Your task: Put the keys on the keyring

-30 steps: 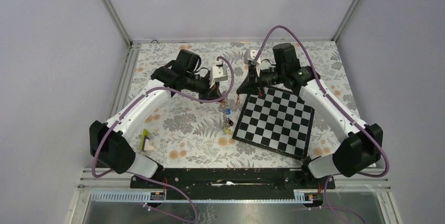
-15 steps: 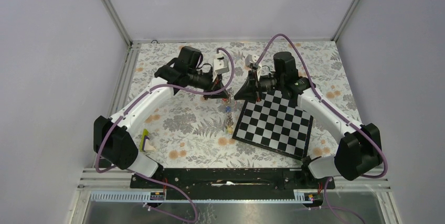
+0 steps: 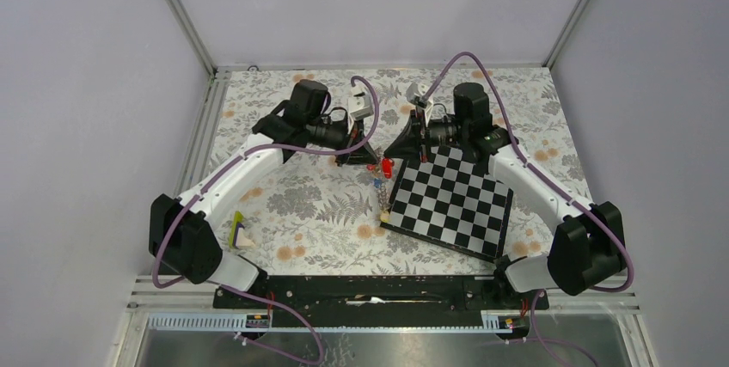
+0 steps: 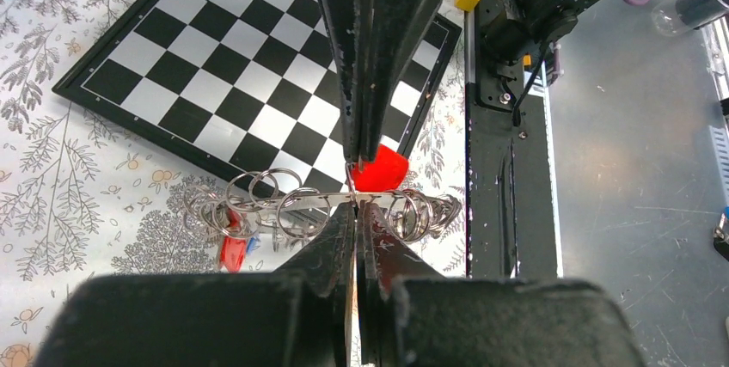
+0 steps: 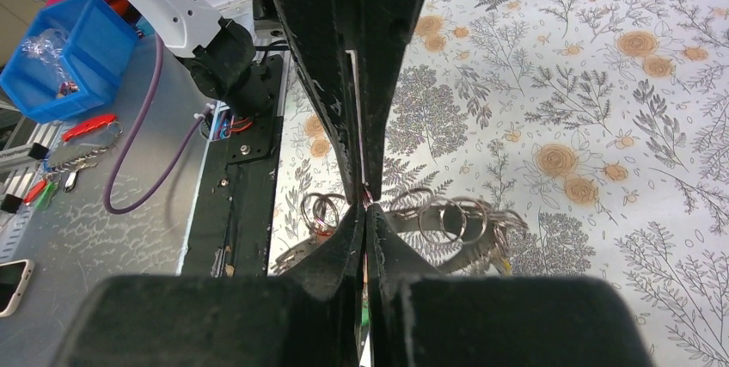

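Keyring (image 4: 301,200), seemingly edge-on, clamped by left pincer (image 4: 355,211), right pincer (image 5: 365,211)

Robotics lab: aluminium-framed enclosure (image 3: 180,15), blue parts bin (image 5: 62,62), cables (image 3: 468,55).

no readable text on anything here

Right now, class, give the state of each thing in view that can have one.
left gripper: shut on the bunch of small silver metal rings.
right gripper: shut on the same bunch, tip to tip with the left.
bunch of small silver metal rings: pinched mid-bunch, loops spread to both sides.
red plastic-headed key: raised, at the pinch point.
black-and-white chessboard: flat on the floral table.
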`<move>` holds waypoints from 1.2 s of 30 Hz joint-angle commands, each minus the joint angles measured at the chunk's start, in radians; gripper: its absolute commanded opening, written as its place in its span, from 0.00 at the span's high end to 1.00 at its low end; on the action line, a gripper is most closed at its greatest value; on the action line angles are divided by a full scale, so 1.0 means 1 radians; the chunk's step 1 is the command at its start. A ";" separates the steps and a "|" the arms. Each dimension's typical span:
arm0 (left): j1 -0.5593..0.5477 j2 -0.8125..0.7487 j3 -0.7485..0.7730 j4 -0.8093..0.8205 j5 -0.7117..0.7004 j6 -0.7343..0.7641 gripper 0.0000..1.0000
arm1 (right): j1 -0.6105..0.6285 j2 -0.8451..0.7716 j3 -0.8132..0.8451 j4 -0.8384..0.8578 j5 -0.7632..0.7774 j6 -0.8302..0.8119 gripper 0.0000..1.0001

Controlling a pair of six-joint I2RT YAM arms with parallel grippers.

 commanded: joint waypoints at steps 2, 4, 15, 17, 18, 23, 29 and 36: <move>-0.004 -0.065 -0.010 0.114 0.055 -0.050 1.00 | -0.017 -0.014 -0.003 0.040 -0.015 0.028 1.00; -0.004 -0.063 -0.010 0.114 0.050 -0.052 1.00 | -0.020 -0.011 -0.004 0.040 -0.021 0.029 1.00; -0.004 -0.064 -0.022 0.135 -0.004 -0.066 1.00 | -0.028 -0.019 -0.002 0.042 -0.073 0.031 1.00; -0.004 -0.064 -0.025 0.134 -0.010 -0.064 1.00 | -0.028 -0.018 -0.001 0.045 -0.074 0.034 1.00; -0.004 -0.063 -0.026 0.134 -0.009 -0.063 1.00 | -0.028 -0.018 -0.004 0.053 -0.075 0.043 1.00; -0.004 -0.062 -0.032 0.141 -0.013 -0.064 1.00 | -0.028 -0.009 0.000 0.062 -0.077 0.059 1.00; -0.007 -0.061 -0.031 0.141 -0.005 -0.057 1.00 | -0.028 -0.005 0.001 0.058 -0.065 0.054 1.00; -0.007 -0.089 -0.046 0.137 0.037 0.004 1.00 | -0.050 -0.017 0.029 -0.027 -0.029 -0.010 1.00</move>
